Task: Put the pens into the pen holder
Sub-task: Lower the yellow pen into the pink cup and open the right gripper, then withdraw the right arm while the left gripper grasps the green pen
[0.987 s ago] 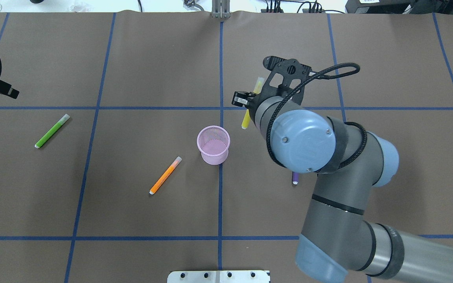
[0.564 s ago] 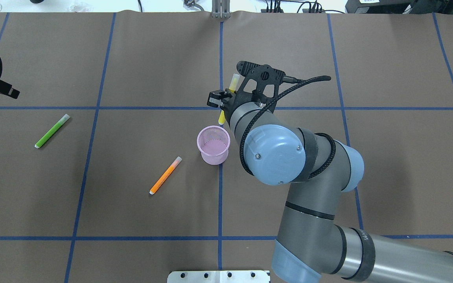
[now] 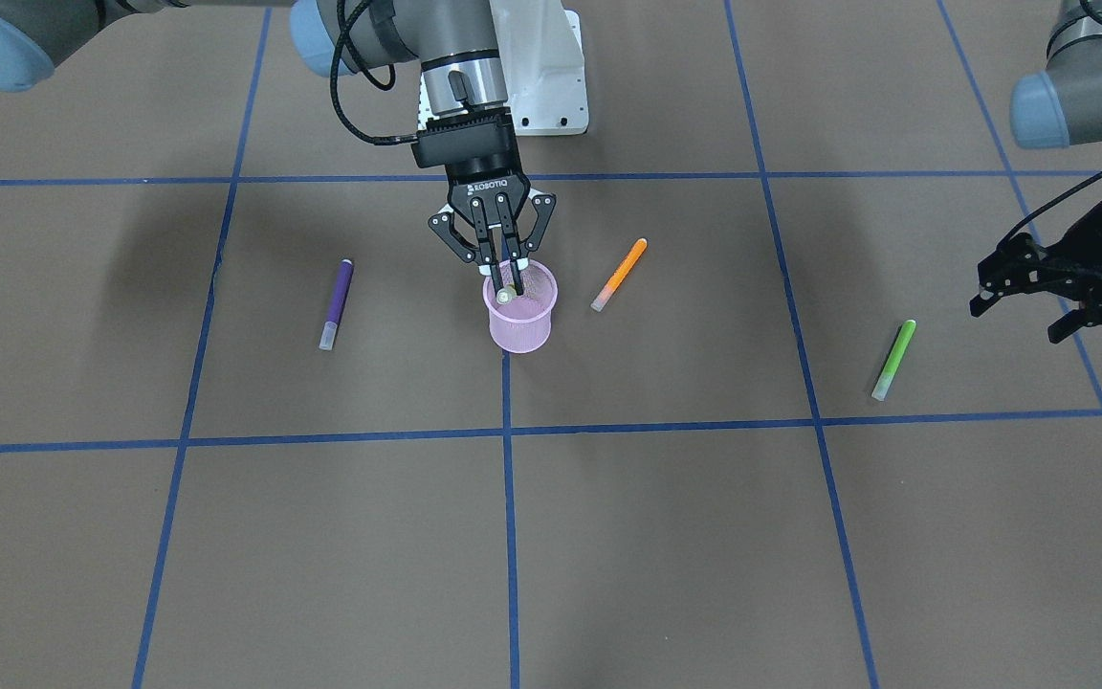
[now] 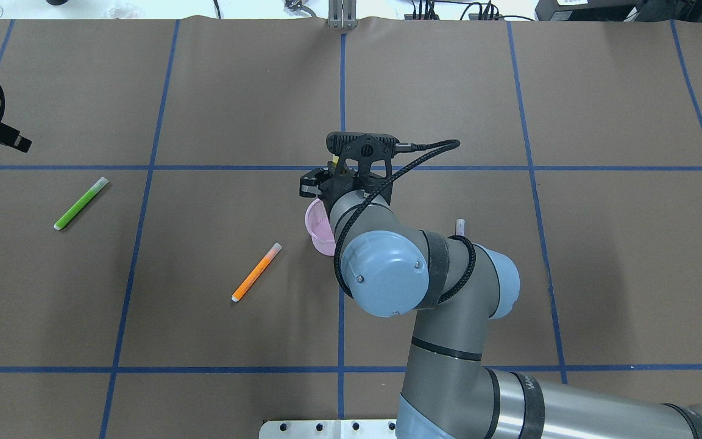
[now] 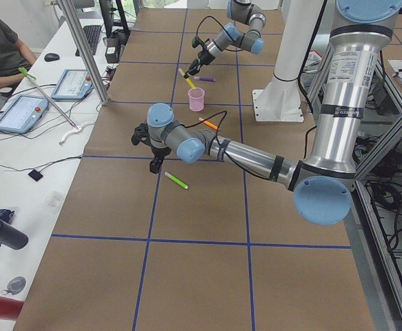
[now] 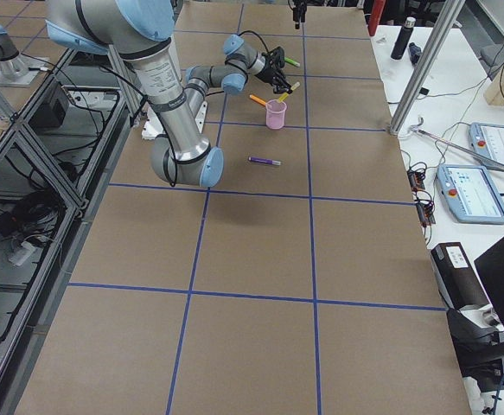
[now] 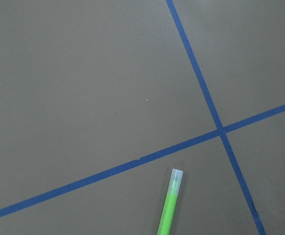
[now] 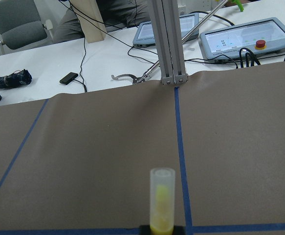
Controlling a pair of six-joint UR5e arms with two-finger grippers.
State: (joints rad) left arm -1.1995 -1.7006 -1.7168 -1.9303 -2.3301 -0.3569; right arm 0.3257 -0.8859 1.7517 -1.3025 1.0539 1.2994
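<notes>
My right gripper (image 3: 504, 275) is shut on the yellow pen (image 3: 506, 294) and holds it tilted right over the mouth of the pink mesh pen holder (image 3: 520, 325). The pen's capped end shows in the right wrist view (image 8: 162, 200). In the overhead view my right arm hides most of the holder (image 4: 316, 224). The orange pen (image 4: 256, 272) lies left of the holder, and the green pen (image 4: 81, 203) lies far left. Only the cap of the purple pen (image 4: 459, 225) shows there; it shows whole in the front view (image 3: 336, 303). My left gripper (image 3: 1016, 320) is open and empty near the green pen (image 3: 893, 361).
The brown table cover has blue tape grid lines (image 4: 342, 110). The left wrist view shows the green pen (image 7: 170, 203) near a tape crossing. Tablets and cables (image 8: 240, 36) lie on the white bench beyond the table's far edge, by a metal post (image 8: 166, 39).
My right gripper has carried the yellow pen left and toward the robot, from beside the holder to over its mouth. The left arm and the other pens have not moved.
</notes>
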